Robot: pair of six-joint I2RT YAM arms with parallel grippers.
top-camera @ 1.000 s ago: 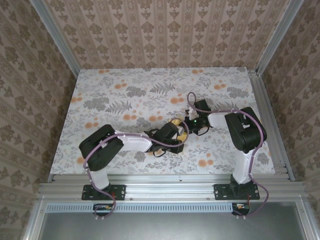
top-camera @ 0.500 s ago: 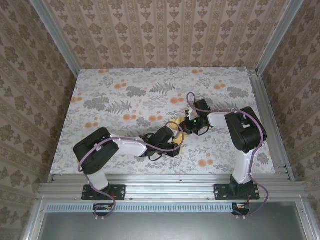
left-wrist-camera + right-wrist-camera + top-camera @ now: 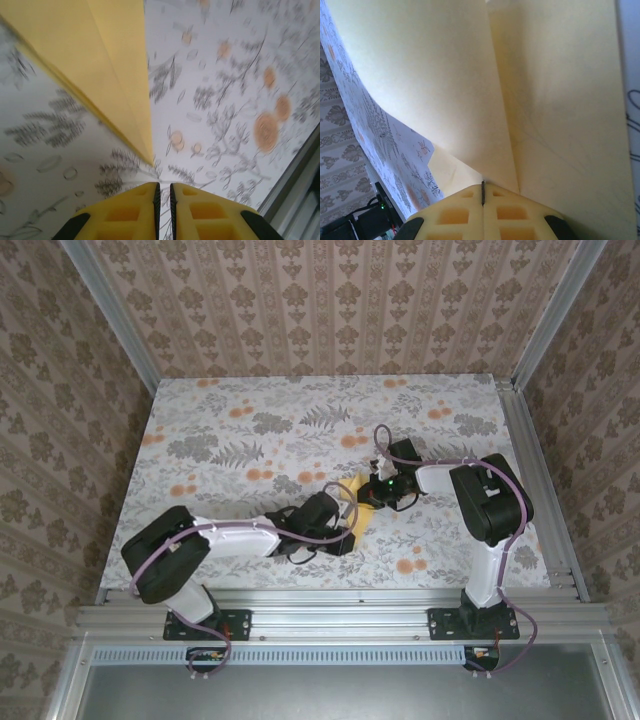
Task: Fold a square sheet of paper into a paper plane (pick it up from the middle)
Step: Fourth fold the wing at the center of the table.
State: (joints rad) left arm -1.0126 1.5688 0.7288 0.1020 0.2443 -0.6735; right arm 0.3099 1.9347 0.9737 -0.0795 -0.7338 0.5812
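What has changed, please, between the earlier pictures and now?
The left arm's elbow swung leftward and toward the near edge, while the left gripper stayed by the paper. The paper looks flatter. The right gripper stayed shut on the paper.

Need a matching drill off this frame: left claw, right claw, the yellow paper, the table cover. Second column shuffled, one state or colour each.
Column 1
1. left claw
2. right claw
3. yellow paper
4. table cover

Column 2
A. grey leaves and orange flowers
B. clamped on the paper
C. pale, folded to a point
D. closed to a slit, the paper's point just ahead of it

Pairs: 1-D, 2-B, 3-C, 4-A
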